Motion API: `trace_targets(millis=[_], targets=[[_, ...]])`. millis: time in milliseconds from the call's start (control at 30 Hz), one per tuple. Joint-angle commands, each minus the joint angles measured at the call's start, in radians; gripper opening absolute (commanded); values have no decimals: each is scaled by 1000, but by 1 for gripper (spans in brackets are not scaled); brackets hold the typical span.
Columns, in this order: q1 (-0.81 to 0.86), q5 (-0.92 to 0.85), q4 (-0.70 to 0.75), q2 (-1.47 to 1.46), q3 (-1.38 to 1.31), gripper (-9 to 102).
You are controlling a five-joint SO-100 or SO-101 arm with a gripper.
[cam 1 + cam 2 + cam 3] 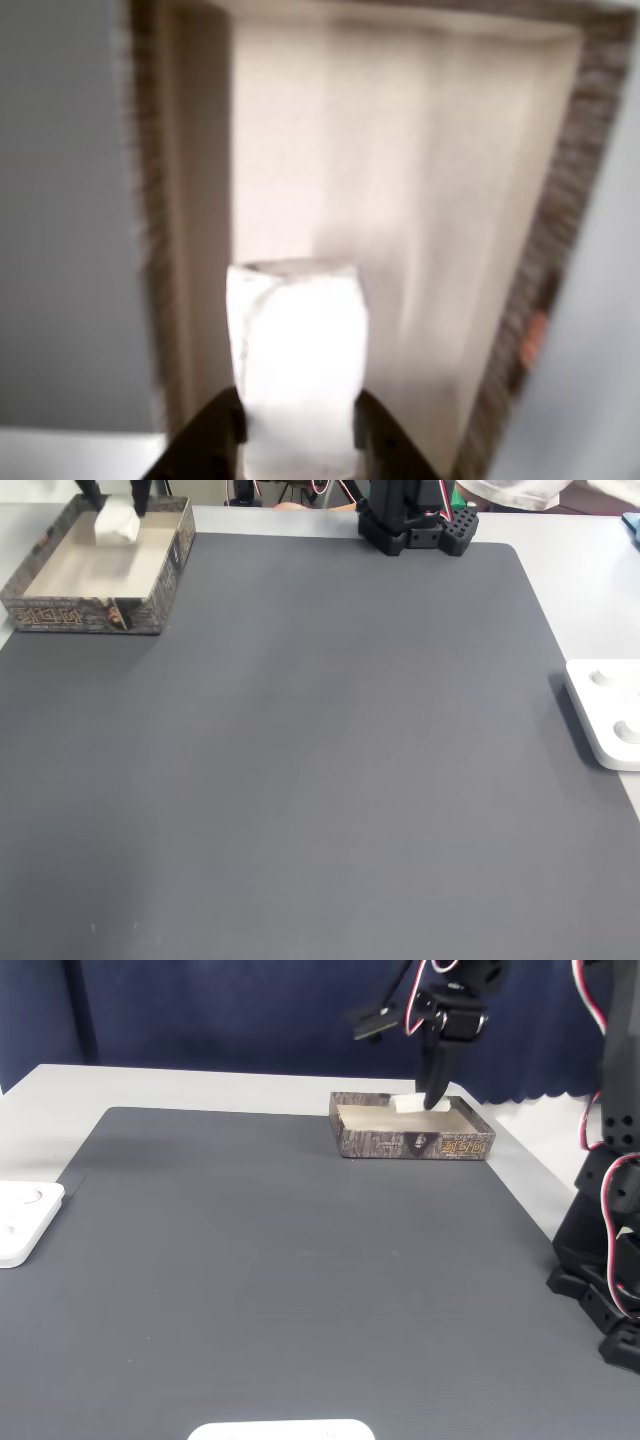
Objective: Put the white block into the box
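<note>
Black two-finger gripper (298,425) pinching the small smooth white oblong block (297,350) from both sides, block held over the far end of the rectangular cardboard box (560,240) with cream inner walls, just above its rim. Box (160,580) sits on the dark grey mat (320,780). Flat white knobbed plate (605,725) at the mat's right edge in a fixed view, well apart.

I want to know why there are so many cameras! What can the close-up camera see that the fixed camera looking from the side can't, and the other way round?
Close-up other view: the gripper fingers pinching the white block from both sides, above the box's pale inside.

Side fixed view: the printed outer wall of the box, the dark mat, the arm reaching down, and a white knobbed plate at the left edge.

Both: the white block held by the gripper over the box.
</note>
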Motion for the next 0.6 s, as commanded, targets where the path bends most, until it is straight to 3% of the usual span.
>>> trace_targets(millis=[0,567], targets=[[-2,12,-23,-48,-143,-2],[-48,-61,-83,-98,-158,-2]])
